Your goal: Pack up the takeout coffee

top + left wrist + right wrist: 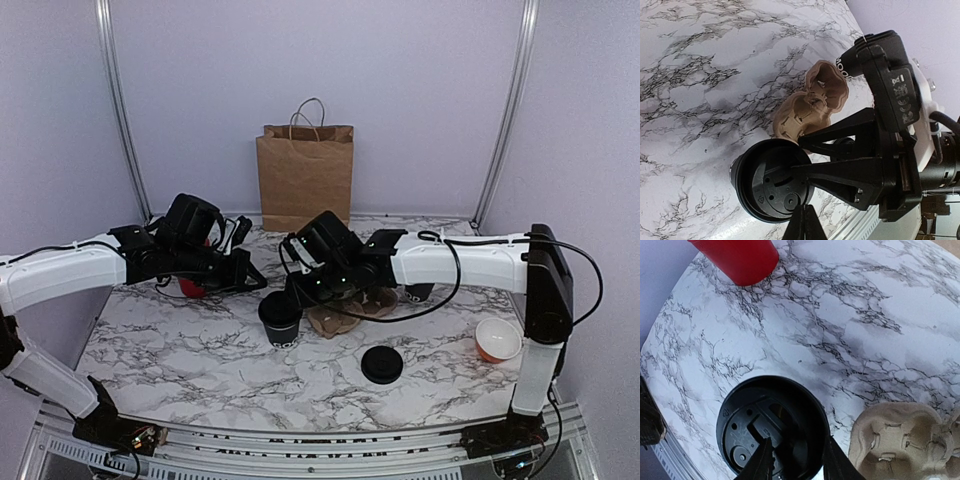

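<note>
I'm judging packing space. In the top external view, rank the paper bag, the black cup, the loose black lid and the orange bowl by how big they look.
1. paper bag
2. black cup and orange bowl, about alike
3. loose black lid, slightly smaller

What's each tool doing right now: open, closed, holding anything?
Left tool: closed beside the takeout coffee; whether it grips anything cannot be told.
Right tool: partly closed across the takeout coffee's rim, apparently holding it.

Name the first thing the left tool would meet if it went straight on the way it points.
The black cup, near its rim. The left tool looks close to it, though depth is unclear.
</note>
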Available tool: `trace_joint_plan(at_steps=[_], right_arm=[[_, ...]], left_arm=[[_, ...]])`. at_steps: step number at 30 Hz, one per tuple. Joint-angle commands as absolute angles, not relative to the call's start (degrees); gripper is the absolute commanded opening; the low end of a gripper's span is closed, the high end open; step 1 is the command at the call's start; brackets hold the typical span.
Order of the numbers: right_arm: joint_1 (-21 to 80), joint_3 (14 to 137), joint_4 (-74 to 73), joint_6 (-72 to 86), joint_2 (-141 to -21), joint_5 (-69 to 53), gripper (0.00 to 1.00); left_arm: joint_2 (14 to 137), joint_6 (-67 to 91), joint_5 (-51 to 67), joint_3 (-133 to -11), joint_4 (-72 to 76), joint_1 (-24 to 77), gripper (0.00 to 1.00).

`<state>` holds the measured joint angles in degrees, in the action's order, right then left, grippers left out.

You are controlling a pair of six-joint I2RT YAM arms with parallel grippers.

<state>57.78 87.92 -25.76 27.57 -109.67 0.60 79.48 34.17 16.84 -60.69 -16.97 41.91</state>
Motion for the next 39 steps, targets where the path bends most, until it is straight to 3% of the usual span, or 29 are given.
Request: trace_joint_plan(at_steps=[1,28,39], right_arm=[[57.62,85.62,-25.79,29.14,-105.64,1.55,0.33],[57.56,83.73,-22.73,30.48,-107.62,-2.15,0.22],[57.57,83.47,-22.59,30.5,-108.83,-3.05,0.21]], left_arm=[[80.02,35.31,21.36,-58.19,-11.9,41.28,0.0],[81.65,43.34,36.32,-47.3,11.68,36.05,0.0],[92.41,43.75,34.63,-39.18,14.95,34.8,0.0]])
